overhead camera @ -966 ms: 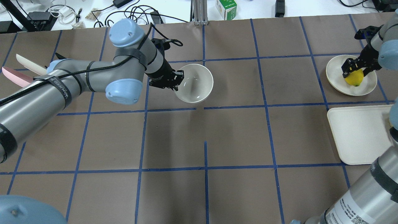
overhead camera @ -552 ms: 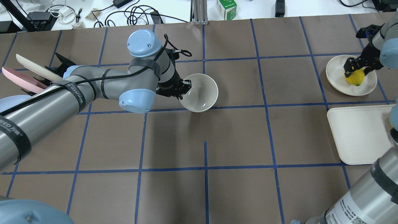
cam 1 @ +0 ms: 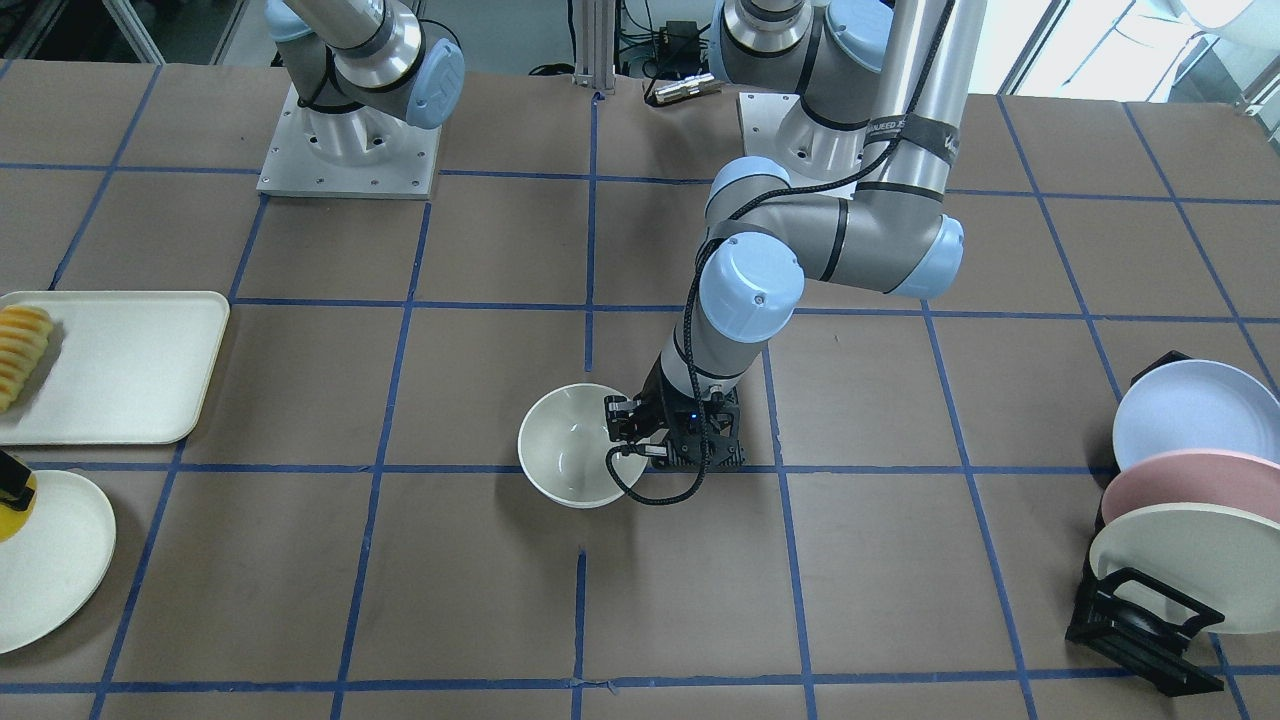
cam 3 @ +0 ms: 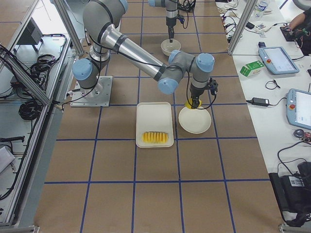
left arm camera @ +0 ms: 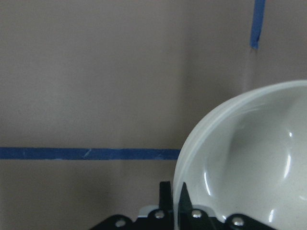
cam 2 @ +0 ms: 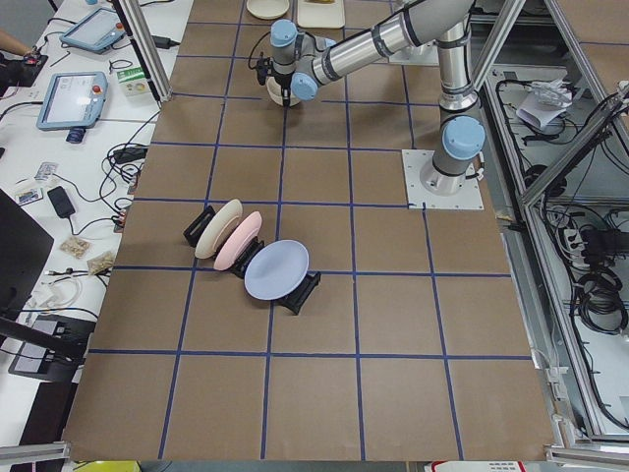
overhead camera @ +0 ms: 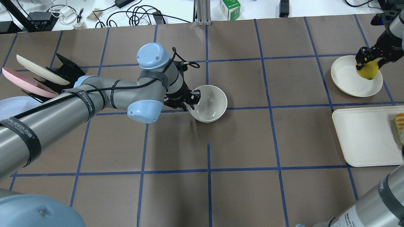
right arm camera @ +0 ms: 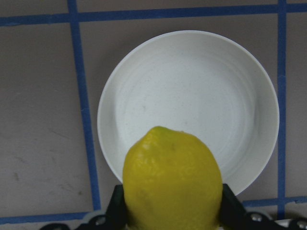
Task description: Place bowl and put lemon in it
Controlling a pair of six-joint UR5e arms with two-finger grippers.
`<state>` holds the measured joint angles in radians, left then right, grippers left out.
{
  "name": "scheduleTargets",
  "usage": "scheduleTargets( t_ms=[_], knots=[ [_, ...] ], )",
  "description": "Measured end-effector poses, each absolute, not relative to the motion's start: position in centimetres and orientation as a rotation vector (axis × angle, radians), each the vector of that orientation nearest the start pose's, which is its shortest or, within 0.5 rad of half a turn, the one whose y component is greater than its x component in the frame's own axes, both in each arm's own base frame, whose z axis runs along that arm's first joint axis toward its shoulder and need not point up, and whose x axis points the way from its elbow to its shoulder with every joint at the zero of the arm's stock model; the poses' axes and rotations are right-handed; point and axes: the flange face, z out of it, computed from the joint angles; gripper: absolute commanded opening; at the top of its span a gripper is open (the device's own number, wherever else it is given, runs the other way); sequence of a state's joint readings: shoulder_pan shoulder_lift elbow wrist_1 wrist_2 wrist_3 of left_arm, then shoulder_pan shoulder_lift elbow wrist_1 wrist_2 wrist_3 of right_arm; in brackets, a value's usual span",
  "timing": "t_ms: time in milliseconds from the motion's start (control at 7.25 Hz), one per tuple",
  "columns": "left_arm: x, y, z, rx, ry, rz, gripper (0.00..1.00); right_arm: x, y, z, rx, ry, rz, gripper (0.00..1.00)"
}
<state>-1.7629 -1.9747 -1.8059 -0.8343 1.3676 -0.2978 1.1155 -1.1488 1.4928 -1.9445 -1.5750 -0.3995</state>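
Your left jaws are opening to let go of the bowl's rim, at the middle of the counter [overhead camera: 240, 142]; your right jaws are clamped around the lemon [right arm camera: 172, 182], holding it above the plate [right arm camera: 192, 91] beneath them.

My left arm [overhead camera: 53, 116] and right arm [cam 3: 131, 51] are silver-grey tubes with pale blue caps [overhead camera: 151, 56] on the joints. Black straps [overhead camera: 88, 102] with white lettering hold a black cable [cam 1: 648, 498] along the left one. My left gripper [overhead camera: 192, 102] and right gripper [overhead camera: 368, 64] are black; a grey, screw-studded plate [cam 1: 285, 180] bears the right arm.
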Motion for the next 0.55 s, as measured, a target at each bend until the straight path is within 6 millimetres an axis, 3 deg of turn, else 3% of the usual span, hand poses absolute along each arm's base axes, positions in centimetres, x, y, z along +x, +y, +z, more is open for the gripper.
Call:
scheduleTargets(
  t_ms=[276, 552],
  knots=[
    [-22.9, -56.5, 26.7, -0.164, 3.363, -0.177, 1.00, -8.7, -63.6, 35.9, 0.120, 3.133, -0.048, 0.00],
    [-18.6, -57.0, 33.3, -0.114, 3.335, -0.194, 1.00, 1.0, -62.8, 38.6, 0.137, 3.120, -0.066, 0.00]
  ],
)
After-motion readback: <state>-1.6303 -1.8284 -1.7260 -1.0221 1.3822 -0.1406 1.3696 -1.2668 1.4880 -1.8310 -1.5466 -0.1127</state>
